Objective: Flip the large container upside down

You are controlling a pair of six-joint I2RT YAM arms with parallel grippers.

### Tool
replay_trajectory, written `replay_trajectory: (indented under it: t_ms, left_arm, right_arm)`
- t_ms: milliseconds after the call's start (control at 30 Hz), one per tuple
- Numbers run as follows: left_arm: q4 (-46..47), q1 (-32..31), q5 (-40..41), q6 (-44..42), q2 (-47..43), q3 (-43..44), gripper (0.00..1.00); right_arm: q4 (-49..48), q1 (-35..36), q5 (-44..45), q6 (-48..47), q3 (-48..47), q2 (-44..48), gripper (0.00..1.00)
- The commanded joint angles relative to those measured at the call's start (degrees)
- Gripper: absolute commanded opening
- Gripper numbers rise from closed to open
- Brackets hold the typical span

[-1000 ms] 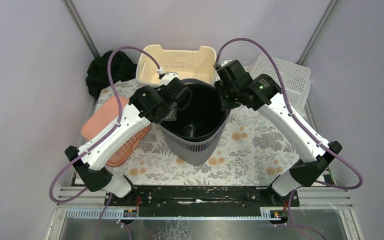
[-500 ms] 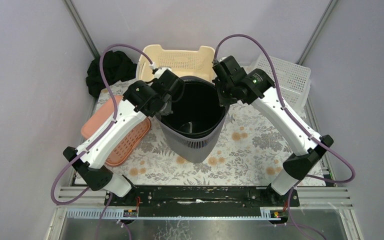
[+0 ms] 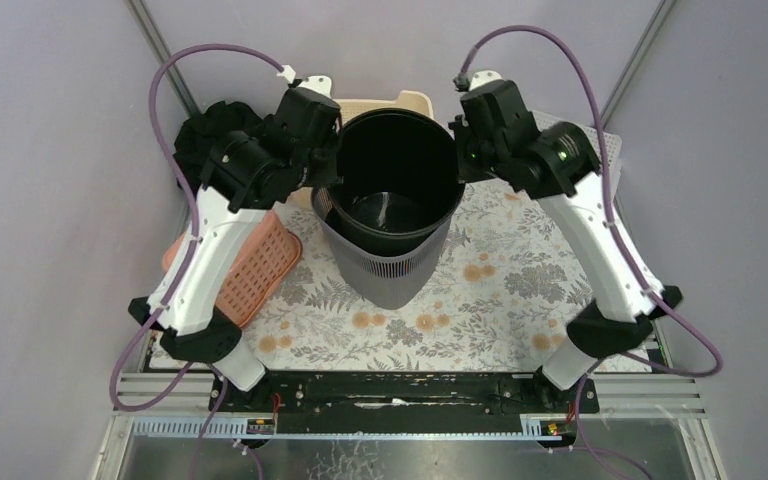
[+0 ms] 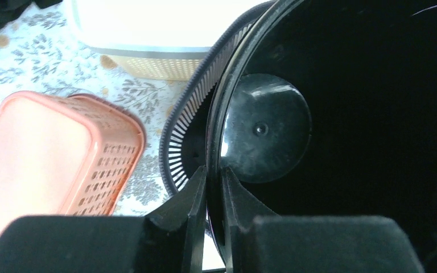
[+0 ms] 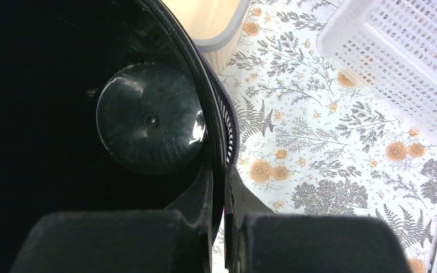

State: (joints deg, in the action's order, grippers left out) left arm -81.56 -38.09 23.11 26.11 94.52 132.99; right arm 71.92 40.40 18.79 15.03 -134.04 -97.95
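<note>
Left claw (image 4: 213, 176): clamped on the left rim of the bin (image 3: 390, 270), one finger inside the wall and one outside, the jaws nearly together with only the thin rim between them.
Right claw (image 5: 219, 170): clamped the same way on the right rim, opposite the left claw, one finger in and one out.
Bin: large, round and black, with a separate slotted grey bin around its lower part; it is being lifted, mouth up, out of the grey bin at the middle of the counter (image 3: 500, 290). The glossy round bottom shows in both wrist views. Its base is off the counter.
Pink basket (image 3: 255, 275): lies upside down to the left of the bin, just beside its wall, partly under the left arm.
Cream basket (image 5: 216, 23): at the far side, directly behind the bin and mostly hidden by it from above.
White basket (image 5: 404, 62): far right, apart from the bin, partly behind the right arm.
Black cloth (image 3: 195, 145): bunched at the far left corner.
Counter: covered with a sheet printed with grey ferns and orange flowers.
</note>
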Motion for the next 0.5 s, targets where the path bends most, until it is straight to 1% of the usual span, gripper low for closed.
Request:
replay_trajectory:
  t_ms: [0, 67, 167, 300, 467]
  left_arm:
    - [21.5, -1.5, -12.9, -2.9, -6.8, -5.7, 0.0]
    - [27.4, -1.5, -13.9, -4.2, -10.5, -8.4, 0.0]
    - [31.9, -1.6, -15.6, -5.8, -13.7, -8.5, 0.0]
    - [36.5, -1.7, -22.0, -7.3, -14.3, -6.3, 0.0]
    - [42.1, -2.6, -26.7, -8.7, -13.2, -4.2, 0.0]
  right_arm:
    - [-20.9, 2.1, -6.5, -1.9, 12.5, 13.8, 0.0]
    - [-26.2, 2.1, -6.8, -2.5, 16.8, 18.1, 0.0]
    - [-30.2, 2.1, -6.7, -3.6, 17.3, 21.4, 0.0]
    - [-36.5, 2.1, -6.9, -4.7, 18.8, 25.2, 0.0]
    - [-42.1, 2.1, -4.4, -6.3, 21.1, 30.0, 0.0]
